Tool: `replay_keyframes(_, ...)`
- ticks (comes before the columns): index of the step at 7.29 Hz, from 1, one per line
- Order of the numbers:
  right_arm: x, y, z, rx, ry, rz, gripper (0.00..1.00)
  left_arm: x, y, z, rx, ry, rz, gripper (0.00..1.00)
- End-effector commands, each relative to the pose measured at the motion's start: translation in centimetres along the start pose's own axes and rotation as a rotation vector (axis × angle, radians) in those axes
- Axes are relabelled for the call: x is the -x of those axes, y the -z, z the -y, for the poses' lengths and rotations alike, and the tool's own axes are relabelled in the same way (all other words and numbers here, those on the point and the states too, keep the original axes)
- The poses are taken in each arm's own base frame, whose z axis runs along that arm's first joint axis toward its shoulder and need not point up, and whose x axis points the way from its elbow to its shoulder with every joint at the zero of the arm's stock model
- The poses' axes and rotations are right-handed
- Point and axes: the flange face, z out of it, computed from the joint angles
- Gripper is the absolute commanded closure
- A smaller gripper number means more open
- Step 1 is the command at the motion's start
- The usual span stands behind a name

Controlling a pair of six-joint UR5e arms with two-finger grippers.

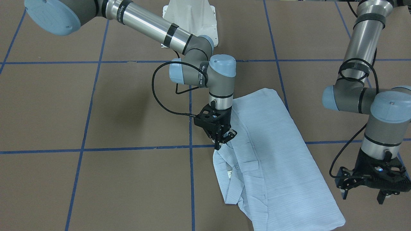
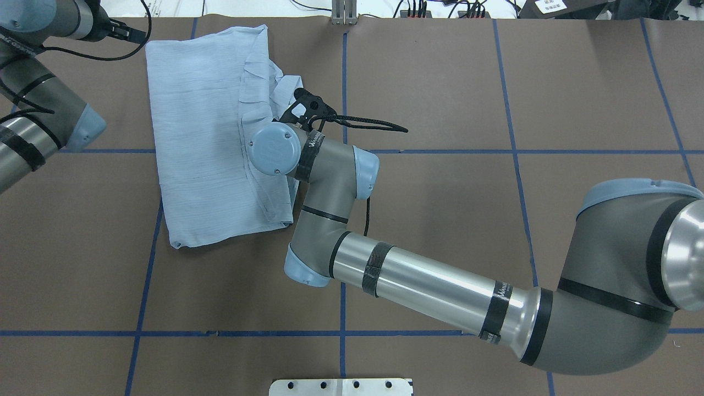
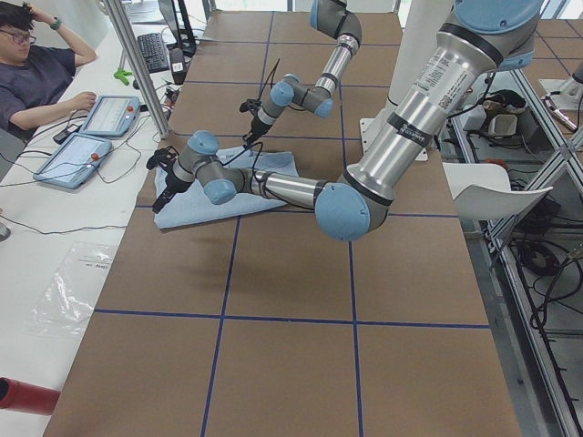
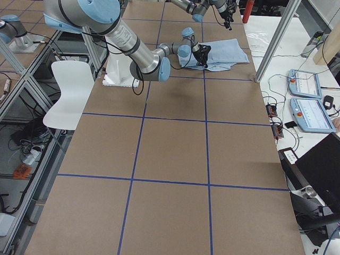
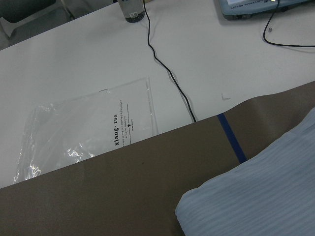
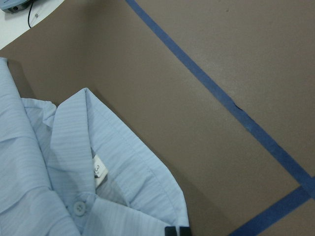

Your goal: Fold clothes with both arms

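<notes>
Your right hand (image 1: pixel 224 140) is down at the collar (image 6: pixel 123 147) edge of the shirt (image 1: pixel 276 160), with its tips against the cloth. The tips are pinching the cloth, not only resting on it. The neck label (image 6: pixel 98 169) and a button (image 6: pixel 78 207) lie just beside the tips, further in on the shirt. Your left hand (image 1: pixel 363 196) is spread wide, holds nothing, and hangs above the desk (image 1: pixel 128 112) just off the shirt's opposite edge. The shirt lies flat on the desk between your two hands, already doubled into a long band.

The step looks like taking hold for the next fold. Check the right hand first. It should grip every layer at that edge, not just the top flap of the collar, or the layers underneath will probably stay behind.

Bring the left hand down onto the edge nearest it before you lift anything. Then raise both hands together and level, only just above the desk. The cloth looks thin and likely to slip, so keep it lightly taut between the hands and carry it over slowly, or the band may twist.
</notes>
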Motion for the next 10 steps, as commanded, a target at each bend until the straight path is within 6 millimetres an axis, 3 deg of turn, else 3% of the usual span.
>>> replay_keyframes(1, 0.4, 2.1, 0.3, 0.007, 0.018, 0.019, 1.0, -0.1, 0.1, 0.1, -0.002, 0.0, -0.001, 0.0)
replay_keyframes(2, -0.8, 4.1, 1.2, -0.006, 0.035, -0.034, 1.0, -0.3, 0.2, -0.2, 0.014, -0.001, -0.031, 0.0)
replay_keyframes(3, -4.3, 5.4, 2.5, -0.005, 0.033, -0.024, 1.0, -0.3, 0.5, -0.7, 0.021, -0.003, -0.05, 0.0)
replay_keyframes(6, -18.3, 8.0, 5.8, 0.004, 0.06, -0.013, 1.0, -0.1, 1.0, -1.2, 0.017, -0.004, -0.054, 0.0)
replay_keyframes(8, -25.3, 10.2, 7.5, -0.005, 0.084, -0.014, 1.0, -0.2, 1.2, -1.1, 0.013, -0.004, -0.057, 0.0)
replay_keyframes(9, -26.8, 10.3, 6.9, -0.031, 0.102, -0.015, 1.0, -0.2, 1.2, -1.1, 0.013, -0.004, -0.057, 0.0)
replay_keyframes(10, -27.2, 10.1, 5.9, -0.024, 0.135, -0.023, 0.01, -0.3, 1.1, -1.1, 0.015, -0.005, -0.057, 0.0)
